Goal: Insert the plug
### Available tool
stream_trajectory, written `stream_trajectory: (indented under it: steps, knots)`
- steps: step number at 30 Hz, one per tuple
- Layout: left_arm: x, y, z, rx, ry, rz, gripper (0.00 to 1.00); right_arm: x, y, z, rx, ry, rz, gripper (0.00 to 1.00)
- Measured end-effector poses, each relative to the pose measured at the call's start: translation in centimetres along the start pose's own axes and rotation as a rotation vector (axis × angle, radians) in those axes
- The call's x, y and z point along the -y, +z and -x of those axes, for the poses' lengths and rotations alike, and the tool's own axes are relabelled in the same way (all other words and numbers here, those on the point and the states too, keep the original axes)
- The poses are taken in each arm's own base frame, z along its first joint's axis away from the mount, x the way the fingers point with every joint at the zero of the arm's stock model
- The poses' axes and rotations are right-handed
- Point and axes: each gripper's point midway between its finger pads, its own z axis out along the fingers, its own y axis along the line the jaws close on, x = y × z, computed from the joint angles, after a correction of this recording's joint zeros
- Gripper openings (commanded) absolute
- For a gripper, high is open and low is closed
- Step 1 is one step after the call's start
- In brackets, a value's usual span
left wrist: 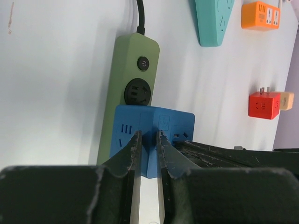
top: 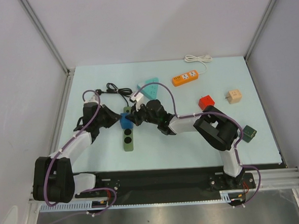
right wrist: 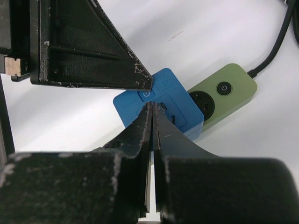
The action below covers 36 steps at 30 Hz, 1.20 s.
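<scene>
A blue cube adapter [top: 125, 121] sits on the green power strip [top: 128, 139], whose thin looped black cord [top: 115, 88] runs toward the back. I cannot make out a small black plug at its end. My left gripper [top: 118, 119] is nearly shut, its tips [left wrist: 147, 135] straddling a corner edge of the cube [left wrist: 173, 123]. My right gripper [top: 132, 118] is shut, and its tips [right wrist: 152, 105] rest on the cube's top face [right wrist: 182, 109]. The strip's switch and one round socket show beyond the cube [left wrist: 135, 56].
A teal triangular strip [top: 149, 87] lies behind the grippers. An orange power strip [top: 184, 78] with a white cord [top: 197, 58] is at the back right. Red [top: 206, 102], beige [top: 233, 95] and dark green [top: 249, 132] cubes stand to the right.
</scene>
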Motion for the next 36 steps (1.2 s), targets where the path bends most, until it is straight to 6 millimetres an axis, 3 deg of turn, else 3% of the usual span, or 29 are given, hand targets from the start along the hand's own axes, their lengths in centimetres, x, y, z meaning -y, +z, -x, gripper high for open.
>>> stream_trajectory:
  steps: [4,6,9,13,21,31,36]
  knots:
    - [0.1,0.0,0.1,0.015,0.003,0.008,0.02,-0.1,0.2,0.3,0.016,0.016,-0.021,0.0]
    - [0.2,-0.1,0.3,0.014,0.003,0.021,0.15,-0.3,0.4,0.6,0.002,0.012,-0.026,0.0]
    - [0.3,-0.6,0.6,-0.004,0.014,0.074,0.46,-0.7,0.9,0.7,-0.053,-0.016,-0.031,0.0]
    - [0.4,-1.4,0.9,-0.041,0.034,0.163,0.59,-1.2,1.1,1.1,-0.144,-0.052,-0.027,0.01]
    - [3.0,-3.4,2.1,-0.068,0.062,0.146,0.63,-1.9,0.2,1.0,-0.301,-0.094,0.005,0.04]
    - [0.8,-4.3,4.0,-0.067,0.01,0.162,0.63,-1.6,-1.2,1.3,-0.391,-0.078,0.022,0.0]
    - [0.4,-3.9,3.8,-0.089,0.003,0.153,0.62,-1.0,-1.2,0.6,-0.393,-0.062,0.013,0.0]
